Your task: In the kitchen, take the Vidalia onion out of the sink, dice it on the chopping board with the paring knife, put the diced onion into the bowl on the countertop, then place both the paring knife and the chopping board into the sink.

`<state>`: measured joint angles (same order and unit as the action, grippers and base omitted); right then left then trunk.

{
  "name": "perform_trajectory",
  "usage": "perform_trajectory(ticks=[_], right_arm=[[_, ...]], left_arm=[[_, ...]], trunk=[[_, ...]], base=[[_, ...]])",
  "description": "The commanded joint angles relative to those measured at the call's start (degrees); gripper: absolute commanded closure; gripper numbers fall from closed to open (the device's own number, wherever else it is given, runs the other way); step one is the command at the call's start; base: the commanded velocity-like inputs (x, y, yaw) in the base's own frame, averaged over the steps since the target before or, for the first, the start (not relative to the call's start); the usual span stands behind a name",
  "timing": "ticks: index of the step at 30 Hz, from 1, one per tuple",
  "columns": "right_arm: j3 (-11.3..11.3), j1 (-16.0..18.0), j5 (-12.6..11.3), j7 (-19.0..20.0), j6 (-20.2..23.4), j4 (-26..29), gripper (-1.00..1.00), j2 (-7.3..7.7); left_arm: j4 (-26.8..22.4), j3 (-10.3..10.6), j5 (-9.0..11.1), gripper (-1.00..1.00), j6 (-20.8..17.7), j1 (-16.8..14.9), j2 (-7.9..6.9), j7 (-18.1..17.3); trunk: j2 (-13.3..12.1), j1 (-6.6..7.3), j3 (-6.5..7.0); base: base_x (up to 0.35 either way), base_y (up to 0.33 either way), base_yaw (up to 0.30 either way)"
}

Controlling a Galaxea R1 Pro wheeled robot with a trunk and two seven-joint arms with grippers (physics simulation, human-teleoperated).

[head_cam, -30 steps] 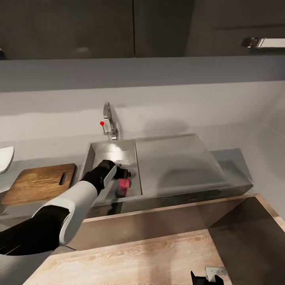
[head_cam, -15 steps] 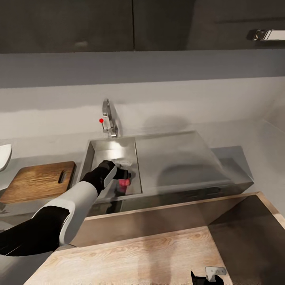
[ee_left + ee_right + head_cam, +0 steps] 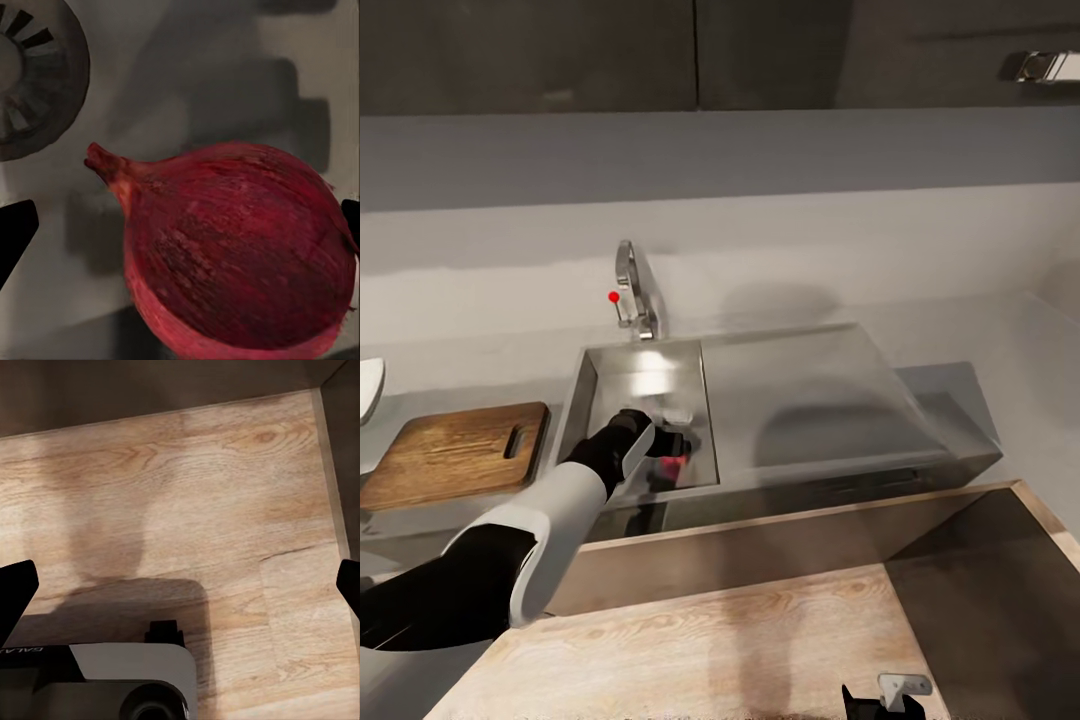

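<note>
Room: your left gripper (image 3: 672, 450) sits low in the sink (image 3: 585, 385), basin walls close.
Onion: Vidalia onion (image 3: 240, 251) lies between wide-spread jaws.

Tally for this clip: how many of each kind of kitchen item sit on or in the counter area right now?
Onion: 1
Chopping board: 1
Bowl: 1, cut off at the picture's edge
Sink: 1
Tap: 1
Total: 5

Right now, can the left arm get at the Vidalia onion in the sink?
Probably yes. The left gripper is down inside the sink, right at the Vidalia onion. In the left wrist view its jaws stand open on either side of the onion.
</note>
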<state>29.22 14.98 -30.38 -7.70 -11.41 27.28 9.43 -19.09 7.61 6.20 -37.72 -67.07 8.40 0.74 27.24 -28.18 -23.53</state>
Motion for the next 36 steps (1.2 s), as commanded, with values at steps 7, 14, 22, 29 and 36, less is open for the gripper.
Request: perform_trajectory(ticks=[7,14,22,29,36], right_arm=[[0.49,0.05,-0.49,-0.39,-0.19,0.05,-1.0,0.07],[0.44,0.05,-0.47,-0.4,-0.19,0.05,-1.0,0.11],[0.35,0.05,-0.59,-0.26,-0.27,-2.48,-1.0,0.15],[0.38,0.05,-0.64,-0.3,-0.28,-2.66,-1.0,0.15],[0.4,0.05,-0.65,-0.37,-0.27,-2.67,-1.0,0.13]], left_arm=[[-0.07,0.47,0.6,-1.0,-0.34,0.33,-0.05,0.13],[-0.15,0.41,0.57,-1.0,-0.42,0.36,-0.05,0.27],[-0.23,0.4,0.57,-1.0,-0.42,0.36,-0.05,0.39],[-0.35,0.39,0.57,1.0,-0.42,0.36,-0.05,0.41],[-0.41,0.38,0.57,1.0,-0.42,0.36,-0.05,0.48]], trunk=[[0.09,-0.02,-0.72],[0.09,-0.02,-1.22],[0.09,-0.02,-1.29],[0.09,-0.02,-1.29],[0.09,-0.02,-1.29]], base=[[0.0,0.0,0.0],[0.0,0.0,0.0],[0.0,0.0,0.0],[0.0,0.0,0.0],[0.0,0.0,0.0]])
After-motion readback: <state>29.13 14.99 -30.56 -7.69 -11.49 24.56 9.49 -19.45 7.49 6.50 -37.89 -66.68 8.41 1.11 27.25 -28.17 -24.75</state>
